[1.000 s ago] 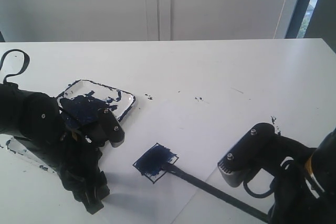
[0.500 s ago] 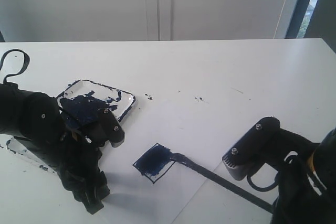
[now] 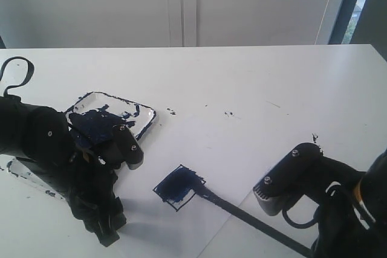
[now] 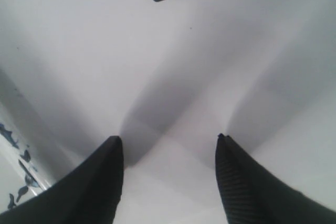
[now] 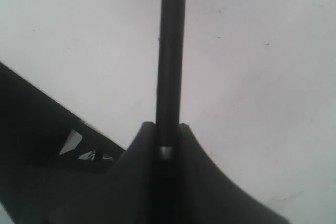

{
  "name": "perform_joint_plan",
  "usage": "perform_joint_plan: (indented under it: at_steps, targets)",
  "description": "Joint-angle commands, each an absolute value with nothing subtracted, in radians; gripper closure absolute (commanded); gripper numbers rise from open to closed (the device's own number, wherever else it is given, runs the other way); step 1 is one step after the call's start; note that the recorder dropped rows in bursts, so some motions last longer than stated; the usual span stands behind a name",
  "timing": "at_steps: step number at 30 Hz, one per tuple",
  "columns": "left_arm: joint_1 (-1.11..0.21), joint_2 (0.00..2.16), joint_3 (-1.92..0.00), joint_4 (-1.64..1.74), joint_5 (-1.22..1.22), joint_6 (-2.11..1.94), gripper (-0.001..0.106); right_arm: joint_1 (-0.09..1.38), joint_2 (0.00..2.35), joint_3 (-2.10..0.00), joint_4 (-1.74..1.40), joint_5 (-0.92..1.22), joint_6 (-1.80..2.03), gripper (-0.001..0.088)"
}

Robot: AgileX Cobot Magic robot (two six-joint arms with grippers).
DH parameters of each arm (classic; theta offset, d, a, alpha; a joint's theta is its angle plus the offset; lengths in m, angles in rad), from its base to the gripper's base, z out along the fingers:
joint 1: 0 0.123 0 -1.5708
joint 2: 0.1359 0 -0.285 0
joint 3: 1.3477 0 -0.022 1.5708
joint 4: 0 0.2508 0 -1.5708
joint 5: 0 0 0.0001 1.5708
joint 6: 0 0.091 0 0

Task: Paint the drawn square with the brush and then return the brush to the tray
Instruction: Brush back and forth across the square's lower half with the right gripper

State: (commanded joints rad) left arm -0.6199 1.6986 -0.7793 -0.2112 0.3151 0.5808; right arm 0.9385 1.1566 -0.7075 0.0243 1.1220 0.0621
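The drawn square, mostly filled with dark blue, has the brush tip at its right edge, probably to cover what is left. The right gripper clamps the handle's far end, keeping clear of wet paint. The left gripper hangs spread and empty near the square, its arm partly hiding the tray, which could crowd the brush's return.
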Motion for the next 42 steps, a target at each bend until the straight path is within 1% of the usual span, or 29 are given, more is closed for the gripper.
perform_joint_plan:
  at_steps: [31, 42]
  targets:
    - [-0.62, 1.699, -0.779, -0.211, 0.315, 0.581, 0.048, 0.939, 1.157, -0.707, 0.133, 1.122, -0.032, 0.0868]
    - [-0.62, 1.699, -0.779, -0.211, 0.315, 0.581, 0.048, 0.939, 1.157, -0.707, -0.025, 1.113, 0.073, 0.0868]
